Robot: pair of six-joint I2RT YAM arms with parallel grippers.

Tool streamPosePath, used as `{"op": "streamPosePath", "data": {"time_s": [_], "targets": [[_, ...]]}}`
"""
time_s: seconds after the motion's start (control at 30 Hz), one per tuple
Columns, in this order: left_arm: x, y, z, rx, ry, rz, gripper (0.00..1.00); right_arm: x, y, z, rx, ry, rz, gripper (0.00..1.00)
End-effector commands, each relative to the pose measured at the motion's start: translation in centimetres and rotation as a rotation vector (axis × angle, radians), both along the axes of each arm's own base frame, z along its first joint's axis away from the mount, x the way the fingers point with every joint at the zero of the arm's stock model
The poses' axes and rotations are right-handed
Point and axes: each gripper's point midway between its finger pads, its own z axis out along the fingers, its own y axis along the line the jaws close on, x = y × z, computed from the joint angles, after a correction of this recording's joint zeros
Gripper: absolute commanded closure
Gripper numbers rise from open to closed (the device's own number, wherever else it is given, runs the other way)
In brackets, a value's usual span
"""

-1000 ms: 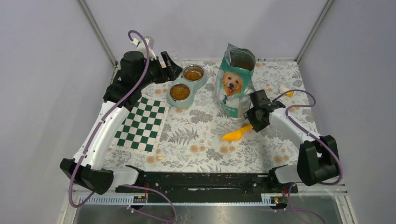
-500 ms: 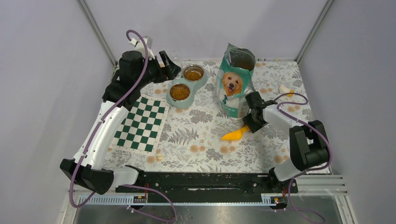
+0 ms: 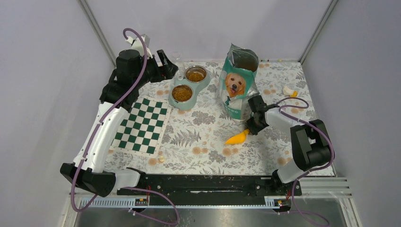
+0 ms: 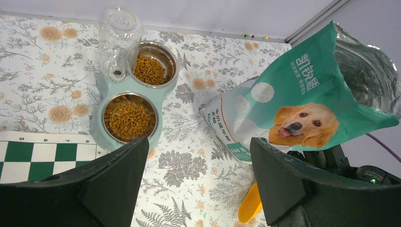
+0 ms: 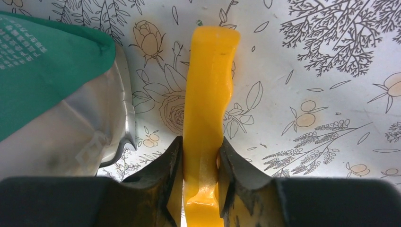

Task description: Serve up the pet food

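The teal-and-white pouch with a golden dog stands open at the back middle; it also shows in the left wrist view and the right wrist view. Orange-brown kibble fills both bowls of a teal double feeder, as the left wrist view shows. My right gripper is shut on the handle of the orange scoop, low over the mat by the pouch's base. My left gripper is open and empty, raised at the back left beside the feeder.
A green-and-white chessboard mat lies at the left. A clear water bottle stands on the feeder. A small yellow-and-white item lies at the back right. Enclosure walls stand close on three sides.
My right gripper has come down and closed on the handle of the scoop. My left gripper has drawn back slightly to the left.
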Motion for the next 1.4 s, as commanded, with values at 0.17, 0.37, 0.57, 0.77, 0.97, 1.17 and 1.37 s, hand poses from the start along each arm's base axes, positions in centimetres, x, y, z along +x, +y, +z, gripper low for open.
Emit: {"op": "streamPosePath", "data": {"time_s": [0.17, 0.37, 0.57, 0.77, 0.97, 1.17, 1.37], "targets": [[0.3, 0.8, 3.2, 0.0, -0.094, 0.025, 0.2, 1.1, -1.8, 4.6, -0.09, -0.105, 0.036, 1.0], [0.4, 0.6, 3.7, -0.014, -0.109, 0.018, 0.2, 1.8, -4.0, 12.4, -0.198, -0.309, 0.105, 1.0], [0.2, 0.5, 4.2, -0.025, -0.12, 0.015, 0.2, 1.0, -5.8, 18.7, -0.276, -0.506, 0.161, 1.0], [-0.4, -0.5, 4.7, -0.05, -0.139, -0.05, 0.2, 1.2, -4.0, 22.8, -0.245, -0.651, 0.34, 1.0], [-1.8, -3.5, 6.6, -0.142, -0.174, -0.227, 0.2, 1.0, 3.5, 29.9, -0.026, -0.981, 0.757, 1.0], [-5.4, -7.8, 8.8, -0.29, -0.198, -0.53, 0.2, -3.2, 11.5, 38.0, 0.2, -1.298, 1.175, 1.0], [-9.1, -11.1, 10.3, -0.36, -0.199, -0.74, 0.2, -6.8, 16.8, 42.1, 0.404, -1.411, 1.472, 1.0]]}}
